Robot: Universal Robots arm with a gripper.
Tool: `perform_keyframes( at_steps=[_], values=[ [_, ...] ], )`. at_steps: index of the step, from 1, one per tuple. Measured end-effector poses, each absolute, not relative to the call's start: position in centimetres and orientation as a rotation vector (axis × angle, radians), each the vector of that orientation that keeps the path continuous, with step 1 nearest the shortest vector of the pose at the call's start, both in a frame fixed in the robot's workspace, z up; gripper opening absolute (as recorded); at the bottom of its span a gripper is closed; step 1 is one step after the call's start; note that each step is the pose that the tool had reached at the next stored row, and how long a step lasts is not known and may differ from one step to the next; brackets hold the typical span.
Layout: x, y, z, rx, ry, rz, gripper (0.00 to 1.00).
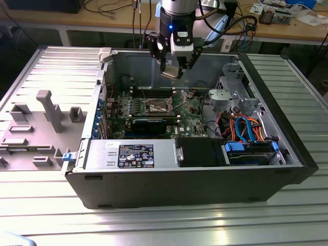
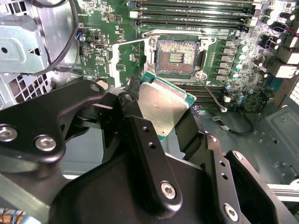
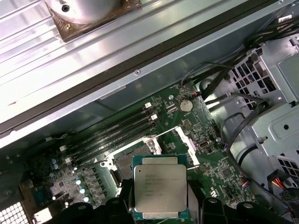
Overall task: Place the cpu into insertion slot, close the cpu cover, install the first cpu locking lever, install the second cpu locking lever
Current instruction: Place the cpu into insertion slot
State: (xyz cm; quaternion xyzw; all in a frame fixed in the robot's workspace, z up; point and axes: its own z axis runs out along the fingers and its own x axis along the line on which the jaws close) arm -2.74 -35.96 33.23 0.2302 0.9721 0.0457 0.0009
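- The pincer [image 1: 171, 72] hangs over the open computer case [image 1: 195, 179], above the insertion slot [image 1: 155, 107] and clear of the green board [image 1: 192, 120] around it.
- It is clenched on the cpu [image 2: 163, 105]: in the second wrist view, black fingers [image 2: 140, 135] press two opposite edges of the chip.
- In that view the cpu is tilted, with its silver top showing. Its lower part is hidden behind the fingers and its green edge shows along the upper side.
- In the first wrist view the cpu [image 3: 160, 189] covers most of the insertion slot, leaving only a dark corner with a silvery rim beside the chip. The fingertips there are in view on either side of the cpu.
- In the second wrist view the insertion slot [image 2: 177, 57] lies uncovered, its contact field bare, and the cpu is apart from it and not seated.
- The cpu cover is hard to make out. In the exterior view a thin silvery piece [image 1: 180, 96] stands tilted at the slot's edge on the exterior view's right, too small to tell for sure.
- The locking levers cannot be told apart from the other metal around the slot.
- Long dark memory slots [image 2: 196, 7] run just beside the insertion slot.
- A metal drive cage [image 1: 233, 95] with orange and blue cables [image 1: 246, 128] sits well apart from the slot, toward the exterior view's right.
- The case rests on a ribbed metal table [image 1: 154, 225].
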Motion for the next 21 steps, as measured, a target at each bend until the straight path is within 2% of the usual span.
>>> perform_keyframes(
  at_steps=[21],
  values=[
    [-2.74,-35.96,33.23,0.761,3.042,0.143,0.55]
  ],
)
